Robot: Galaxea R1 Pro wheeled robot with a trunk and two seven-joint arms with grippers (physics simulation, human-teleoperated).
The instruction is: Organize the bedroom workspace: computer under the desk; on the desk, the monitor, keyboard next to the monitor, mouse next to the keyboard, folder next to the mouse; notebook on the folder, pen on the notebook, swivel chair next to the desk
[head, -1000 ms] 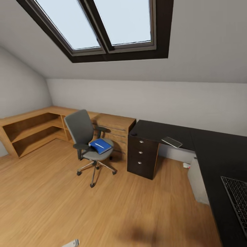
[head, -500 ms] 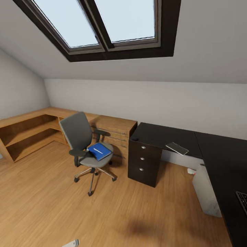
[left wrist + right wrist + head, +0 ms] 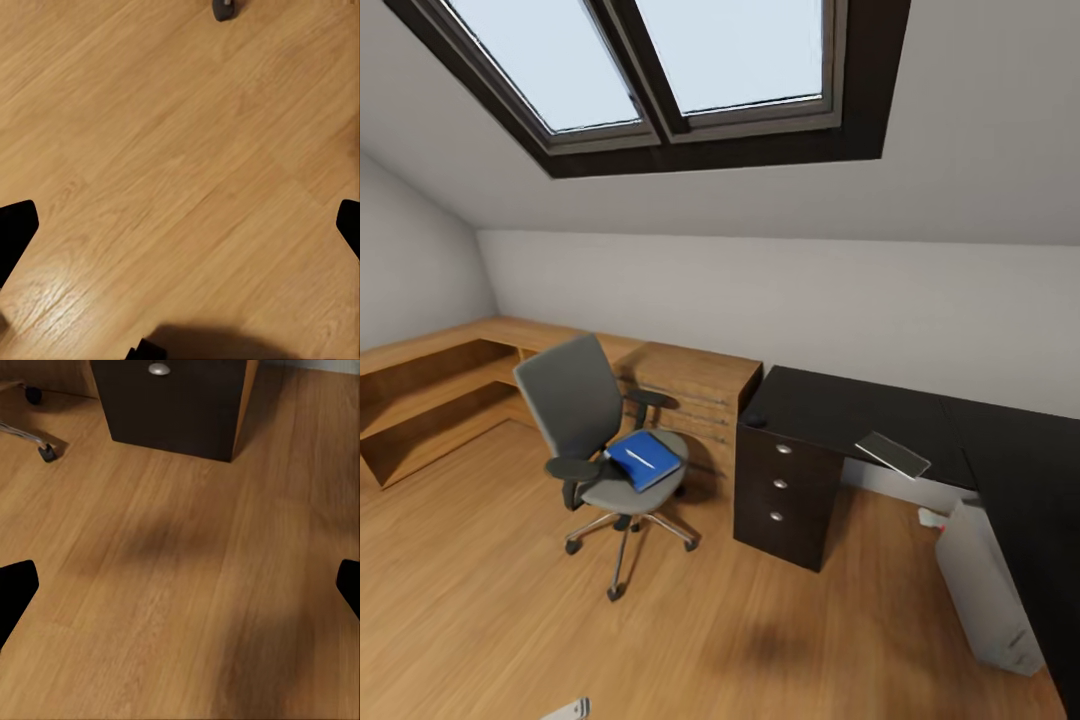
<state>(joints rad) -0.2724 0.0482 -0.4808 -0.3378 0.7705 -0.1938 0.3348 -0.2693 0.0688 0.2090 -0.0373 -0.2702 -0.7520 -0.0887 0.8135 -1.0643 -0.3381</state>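
An attic bedroom with a wood floor (image 3: 510, 600): the blue folder (image 3: 644, 459) lies on the swivel chair (image 3: 595, 440) seat beside the black worktop (image 3: 840, 400), a white pen (image 3: 643, 458) on it. Probably light, stiff and slippery, best pinched at an overhanging edge. Both end effectors (image 3: 180, 225) (image 3: 180, 585) hang spread wide, empty, over the floor, well apart from it.

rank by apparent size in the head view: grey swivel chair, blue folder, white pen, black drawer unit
1. Grey padded swivel chair.
2. Black drawer unit with silver knobs.
3. Bright blue flat folder.
4. Thin white pen, lying on the folder.
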